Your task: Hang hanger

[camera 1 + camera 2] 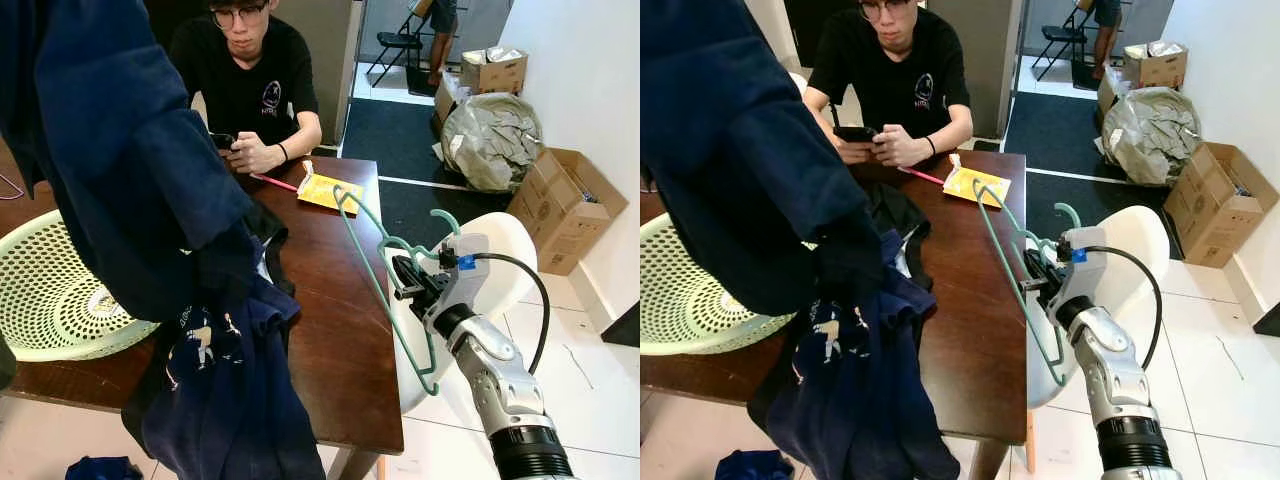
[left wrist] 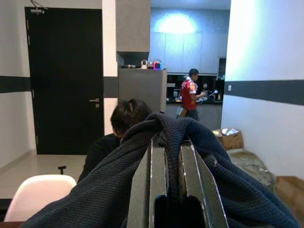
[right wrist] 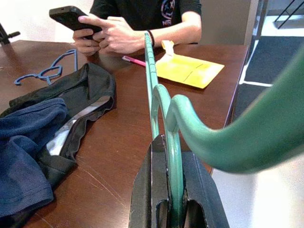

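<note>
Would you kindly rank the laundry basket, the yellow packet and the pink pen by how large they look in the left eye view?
1. Laundry basket, largest, though partly hidden by the dark garment.
2. Yellow packet.
3. Pink pen, smallest.

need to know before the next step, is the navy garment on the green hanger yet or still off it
Off it. The green hanger is bare, clamped in the right gripper beside the table; the navy garment hangs apart from it, pinched in the left gripper.

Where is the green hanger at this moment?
The green hanger is clamped in the right gripper, held in the air at the right edge of the brown table, in front of the white chair.
</note>
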`<state>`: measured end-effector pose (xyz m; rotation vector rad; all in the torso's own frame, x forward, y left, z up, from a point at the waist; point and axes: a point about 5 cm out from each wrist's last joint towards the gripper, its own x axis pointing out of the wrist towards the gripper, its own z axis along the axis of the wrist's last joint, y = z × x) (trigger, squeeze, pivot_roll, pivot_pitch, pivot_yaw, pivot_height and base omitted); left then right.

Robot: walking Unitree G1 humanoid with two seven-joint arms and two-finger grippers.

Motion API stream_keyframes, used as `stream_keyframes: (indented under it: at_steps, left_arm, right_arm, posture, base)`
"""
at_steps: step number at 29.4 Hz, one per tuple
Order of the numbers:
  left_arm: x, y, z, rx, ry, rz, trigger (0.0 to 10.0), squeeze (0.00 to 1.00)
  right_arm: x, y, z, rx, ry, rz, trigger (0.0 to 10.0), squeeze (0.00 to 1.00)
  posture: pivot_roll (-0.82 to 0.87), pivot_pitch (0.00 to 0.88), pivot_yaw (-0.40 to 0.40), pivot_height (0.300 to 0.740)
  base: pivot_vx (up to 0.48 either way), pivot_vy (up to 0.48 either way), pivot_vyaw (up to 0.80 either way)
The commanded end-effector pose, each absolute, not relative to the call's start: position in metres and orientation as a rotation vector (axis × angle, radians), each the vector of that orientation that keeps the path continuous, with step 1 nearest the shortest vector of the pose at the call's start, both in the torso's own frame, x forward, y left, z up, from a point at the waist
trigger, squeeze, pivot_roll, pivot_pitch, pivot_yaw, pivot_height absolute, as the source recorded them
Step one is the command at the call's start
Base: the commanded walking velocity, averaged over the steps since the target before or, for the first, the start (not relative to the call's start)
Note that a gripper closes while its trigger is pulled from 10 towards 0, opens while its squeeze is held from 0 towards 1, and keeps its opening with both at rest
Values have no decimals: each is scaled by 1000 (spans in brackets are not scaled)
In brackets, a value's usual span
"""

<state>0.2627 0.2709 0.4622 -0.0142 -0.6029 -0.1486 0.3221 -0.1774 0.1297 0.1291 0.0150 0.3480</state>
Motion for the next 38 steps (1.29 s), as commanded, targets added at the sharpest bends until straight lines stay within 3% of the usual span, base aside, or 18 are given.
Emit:
stream_keyframes:
  at_steps: [1, 12, 13, 14, 15, 17, 19, 21, 22, 23, 25, 27, 33, 38]
  left_arm:
    - [259, 269, 462, 34, -619, -130, 10000, 0]
    - [245, 282, 474, 166, -734, 54, 10000, 0]
    - [226, 301, 490, 255, -832, 262, 10000, 0]
    - [226, 301, 490, 255, -832, 262, 10000, 0]
    - [202, 318, 506, 421, -914, 518, 10000, 0]
    - [202, 318, 506, 421, -914, 518, 10000, 0]
    - [172, 322, 524, 764, -989, 813, 10000, 0]
    - [172, 322, 524, 764, -989, 813, 10000, 0]
    - [171, 315, 525, 934, -988, 861, 10000, 0]
    - [171, 315, 525, 934, -988, 861, 10000, 0]
    - [188, 300, 514, 1179, -931, 854, 10000, 0]
    - [201, 298, 505, 1240, -889, 827, 10000, 0]
    - [249, 307, 458, 1292, -741, 701, 10000, 0]
    - [266, 321, 428, 1253, -645, 672, 10000, 0]
  right_arm:
    - [323, -179, 128, 135, 30, 343, 10000, 0]
    - [323, -179, 128, 140, 31, 347, 10000, 0]
    - [323, -180, 129, 142, 31, 347, 10000, 0]
    - [323, -180, 129, 142, 31, 347, 10000, 0]
    - [324, -180, 129, 144, 31, 347, 10000, 0]
    - [324, -180, 129, 144, 31, 347, 10000, 0]
    - [325, -180, 129, 147, 32, 348, 10000, 0]
    - [325, -180, 129, 147, 32, 348, 10000, 0]
    - [325, -179, 129, 148, 32, 348, 10000, 0]
    - [325, -179, 129, 148, 32, 348, 10000, 0]
    - [326, -179, 130, 146, 32, 348, 10000, 0]
    - [326, -178, 130, 146, 32, 348, 10000, 0]
    - [326, -179, 131, 143, 32, 347, 10000, 0]
    - [326, -180, 131, 141, 34, 347, 10000, 0]
  posture:
    - [118, 0, -63, 740]
    - [118, 0, -65, 740]
    - [118, 0, -67, 740]
    - [118, 0, -67, 740]
    - [121, 0, -65, 740]
    - [121, 0, -65, 740]
    - [119, 0, -66, 740]
    - [119, 0, -66, 740]
    - [120, 0, -67, 740]
    - [120, 0, -67, 740]
    - [116, 0, -67, 740]
    - [116, 0, -67, 740]
    - [110, 0, -65, 740]
    - [105, 0, -68, 740]
  base:
    - [0, 0, 0]
    - [0, 0, 0]
    - [0, 0, 0]
    - [0, 0, 0]
    - [0, 0, 0]
    - [0, 0, 0]
    - [0, 0, 0]
    - [0, 0, 0]
    - [0, 0, 0]
    - [0, 0, 0]
    - [0, 0, 0]
    - [0, 0, 0]
    - [0, 0, 0]
    - [0, 0, 0]
